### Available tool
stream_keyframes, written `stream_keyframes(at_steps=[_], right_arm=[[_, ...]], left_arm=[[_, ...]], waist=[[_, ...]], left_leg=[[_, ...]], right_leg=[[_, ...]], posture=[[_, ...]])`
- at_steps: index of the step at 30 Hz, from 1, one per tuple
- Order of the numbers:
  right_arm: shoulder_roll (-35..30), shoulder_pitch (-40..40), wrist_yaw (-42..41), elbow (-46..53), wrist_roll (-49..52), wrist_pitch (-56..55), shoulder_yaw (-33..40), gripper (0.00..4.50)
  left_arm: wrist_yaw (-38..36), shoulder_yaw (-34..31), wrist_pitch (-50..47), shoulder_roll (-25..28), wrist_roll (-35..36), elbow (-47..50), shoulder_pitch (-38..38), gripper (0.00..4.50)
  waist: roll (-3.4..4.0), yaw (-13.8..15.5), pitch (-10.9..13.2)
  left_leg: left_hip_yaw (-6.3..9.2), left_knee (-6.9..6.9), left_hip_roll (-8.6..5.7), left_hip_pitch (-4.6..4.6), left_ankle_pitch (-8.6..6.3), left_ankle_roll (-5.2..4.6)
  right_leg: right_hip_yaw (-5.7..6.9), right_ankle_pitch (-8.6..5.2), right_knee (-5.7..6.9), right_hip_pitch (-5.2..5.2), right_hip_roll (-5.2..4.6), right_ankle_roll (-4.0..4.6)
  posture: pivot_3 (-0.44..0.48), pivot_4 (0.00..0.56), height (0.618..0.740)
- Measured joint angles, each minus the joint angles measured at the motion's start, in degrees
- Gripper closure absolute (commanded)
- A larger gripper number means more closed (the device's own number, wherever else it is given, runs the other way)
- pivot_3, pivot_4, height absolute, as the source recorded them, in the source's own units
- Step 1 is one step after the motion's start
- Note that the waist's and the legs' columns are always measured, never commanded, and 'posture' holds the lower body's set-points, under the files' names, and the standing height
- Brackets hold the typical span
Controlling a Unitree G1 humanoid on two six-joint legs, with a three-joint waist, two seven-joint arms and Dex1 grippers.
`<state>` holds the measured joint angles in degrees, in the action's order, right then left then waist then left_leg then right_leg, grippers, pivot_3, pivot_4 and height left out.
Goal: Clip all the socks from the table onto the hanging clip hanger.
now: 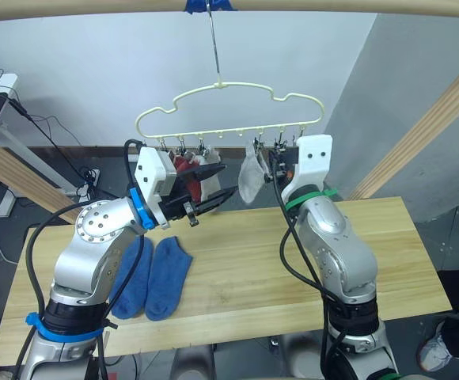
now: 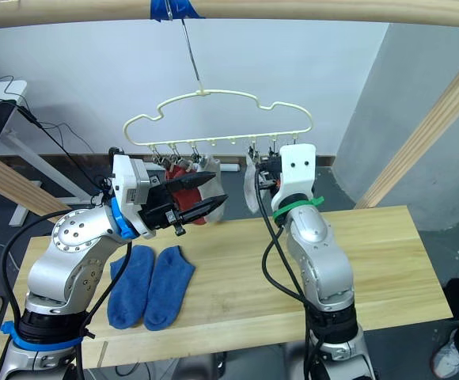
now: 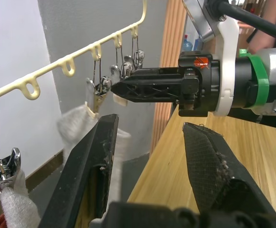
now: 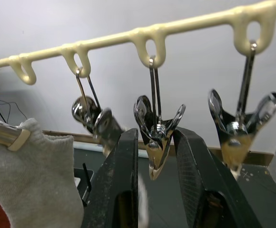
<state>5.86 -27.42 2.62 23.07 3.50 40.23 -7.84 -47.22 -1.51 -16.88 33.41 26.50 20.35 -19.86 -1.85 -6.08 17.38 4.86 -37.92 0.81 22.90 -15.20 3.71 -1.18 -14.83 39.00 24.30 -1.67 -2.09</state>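
The cream clip hanger [image 1: 221, 85] hangs by its hook above the table [image 1: 388, 253]. Two red socks [image 1: 184, 164] and a light grey sock [image 3: 16, 206] hang at its left end. Another grey sock [image 1: 251, 180] is clipped near the middle. Two blue socks [image 1: 134, 277] [image 1: 168, 279] lie side by side on the table's left part. My left gripper [image 1: 228, 180] hovers open and empty just in front of the hung socks, pointing toward the right arm. My right gripper [image 4: 157, 133] is raised to the clip row. Its fingers stand a little apart on either side of a bare metal clip [image 4: 158, 142].
A thick wooden crossbar [image 1: 332, 6] with blue tape [image 1: 210, 5] carries the hook. Slanted wooden beams stand at the right [image 1: 427, 127] and the left [image 1: 16, 174]. More bare clips [image 4: 238, 133] hang beside the right gripper.
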Motion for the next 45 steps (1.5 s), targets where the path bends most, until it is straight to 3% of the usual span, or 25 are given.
stream_keyframes(at_steps=[28, 32, 45], right_arm=[[1.2, -1.3, 0.0, -1.9, 0.0, -2.3, 1.0, 3.35], [1.2, -1.3, 0.0, -1.9, 0.0, -2.3, 1.0, 2.13], [2.6, -1.5, 0.6, -1.9, 0.0, -2.2, 1.3, 2.13]], left_arm=[[-0.9, 0.1, 0.3, -0.7, -1.0, -0.3, -0.1, 2.13], [-0.9, 0.1, 0.3, -1.0, -1.1, -0.3, -0.1, 2.13], [-0.9, 0.1, 0.3, -1.0, -1.4, -0.3, -0.1, 2.13]], waist=[[0.01, 0.0, 0.0], [0.00, 0.0, 0.0], [0.01, 0.0, 0.0]], left_leg=[[0.01, -0.02, 0.00, 0.00, 0.00, 0.00], [0.00, -0.02, 0.00, 0.00, 0.00, 0.00], [0.01, -0.03, 0.00, -0.01, 0.00, 0.00]], right_leg=[[0.01, 0.01, 0.04, 0.00, -0.01, 0.01], [0.01, 0.01, 0.04, 0.00, -0.01, 0.01], [0.01, 0.01, 0.06, 0.00, -0.01, 0.01]], posture=[[-0.138, 0.237, 0.740], [-0.138, 0.237, 0.740], [-0.138, 0.235, 0.740]])
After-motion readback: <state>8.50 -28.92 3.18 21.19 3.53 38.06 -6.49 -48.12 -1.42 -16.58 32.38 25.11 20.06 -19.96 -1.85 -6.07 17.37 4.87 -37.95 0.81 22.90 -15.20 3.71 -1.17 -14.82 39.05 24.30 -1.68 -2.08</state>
